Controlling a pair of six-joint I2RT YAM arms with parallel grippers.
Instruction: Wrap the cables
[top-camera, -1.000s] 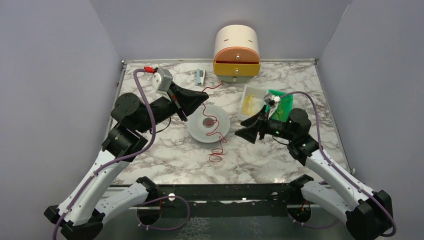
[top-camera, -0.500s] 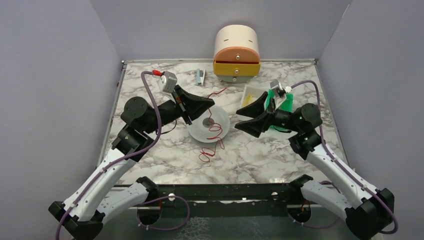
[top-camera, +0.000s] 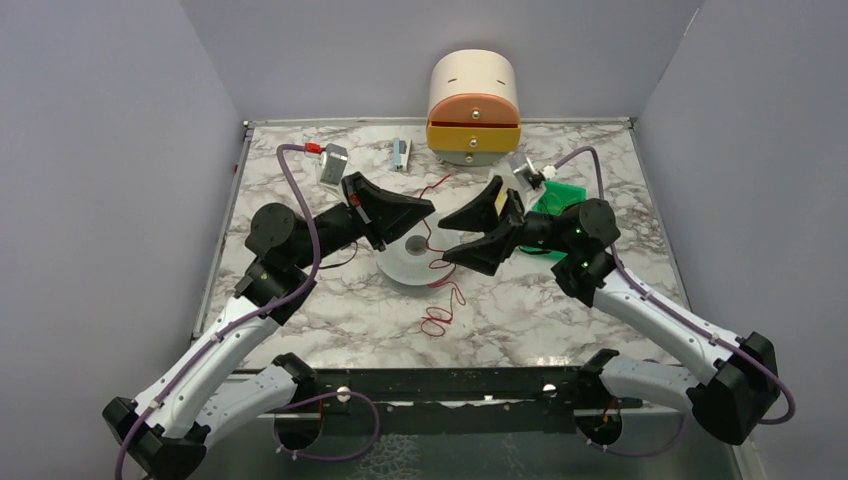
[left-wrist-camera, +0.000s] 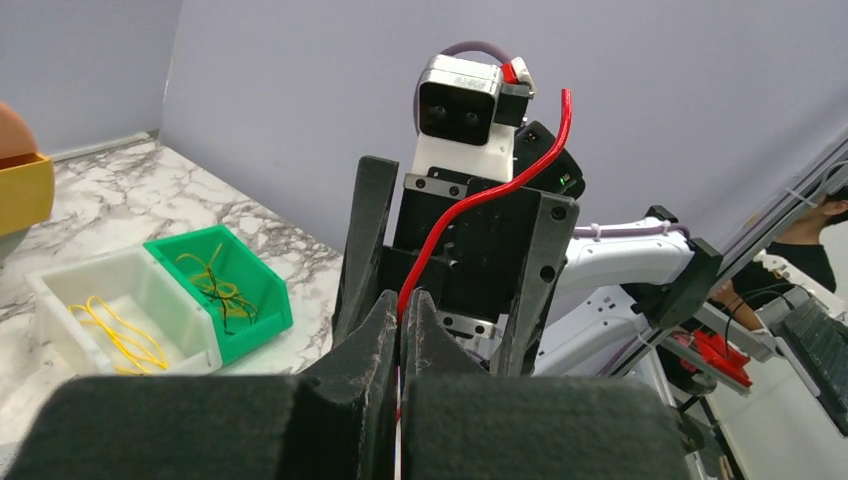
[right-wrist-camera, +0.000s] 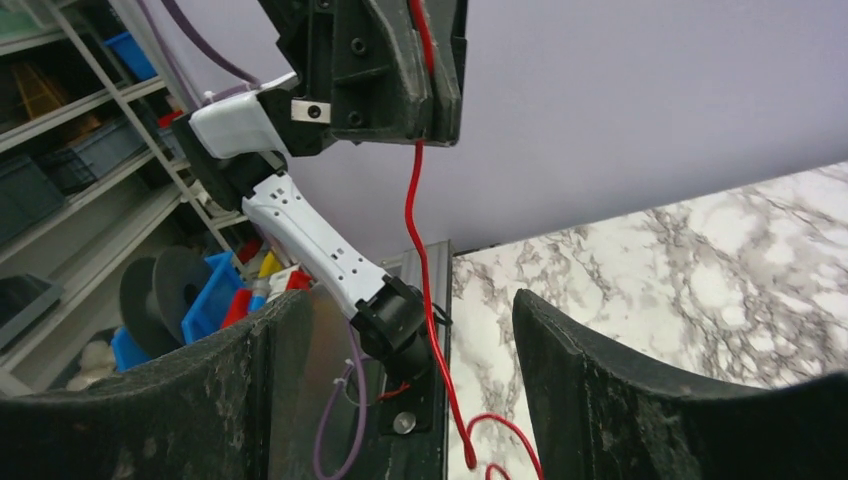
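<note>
Marble-pattern table: white with grey veins, boxed in on three sides by plain lavender-grey walls; a dark metal rail runs along the near edge.
Room beyond: the right wrist view looks past the table to shelving stacked with blue crates.
Arms: two, white and black, reaching in from the near edge and meeting nose to nose over mid-table.
Left gripper: clamped tight on the red cable, which rises from between its fingertips in its own wrist view.
Right gripper: jaws spread wide and holding nothing, facing the left gripper, with the cable hanging in front of the gap.
Red cable: one, thin and curly. It is pinched in the left gripper, drops past the white disc, and ends in a loose coil on the marble nearer the arm bases.
White disc: one, flat at mid-table, partly under the left gripper.
Drawer unit: one, cream and round-topped with orange and yellow drawer fronts, against the back wall.
Bins: two, side by side on the right. The white bin holds yellow wires; the green bin holds a small tangle.
Purple cords: two, one looping along each arm.
Small blue-and-white part: one, just left of the drawer unit.
</note>
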